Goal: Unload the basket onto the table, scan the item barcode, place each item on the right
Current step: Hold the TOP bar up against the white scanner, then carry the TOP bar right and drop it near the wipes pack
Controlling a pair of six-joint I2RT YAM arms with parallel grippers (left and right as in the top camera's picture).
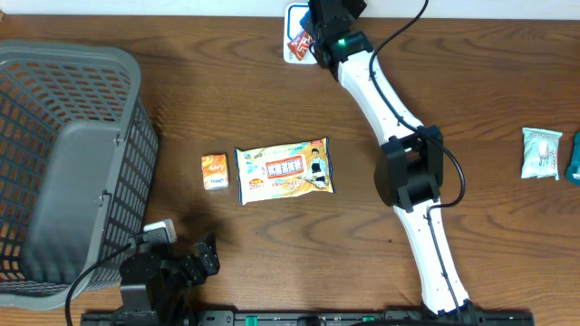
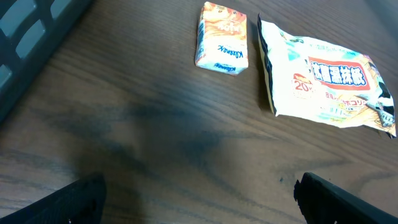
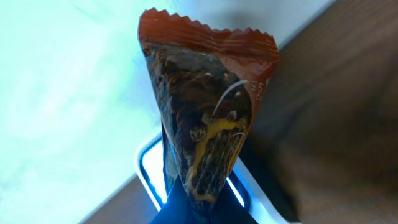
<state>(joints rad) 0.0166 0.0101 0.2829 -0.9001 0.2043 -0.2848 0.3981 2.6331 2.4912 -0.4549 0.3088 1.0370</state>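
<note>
At the far edge of the table, the brown snack packet [image 3: 205, 124] is pinched in the right gripper [image 1: 310, 45], whose jaws are clamped together on the packet's lower end. In the wrist view its long axis runs straight out from the fingers, with the crimped, zigzag seam pointing away from the wrist. Directly behind and under it lies the scanner [image 3: 149, 171], a white panel with a glowing blue rim. The packet hangs over that panel, close to it, though I cannot tell if they touch.

The coming move likely turns on which face looks at the panel. No barcode shows on the side toward the camera, so it may be on the hidden side already facing the scanner; a small roll of the wrist would test that.

The right arm is the only one in reach. The left gripper [image 2: 199, 208] sits at the near edge with its jaws wide apart and empty, beside the grey basket [image 1: 54, 145]. The small orange tissue pack [image 2: 222, 37] and the large printed packet [image 2: 329, 84] lie just ahead of it, well apart from the scanner.
</note>
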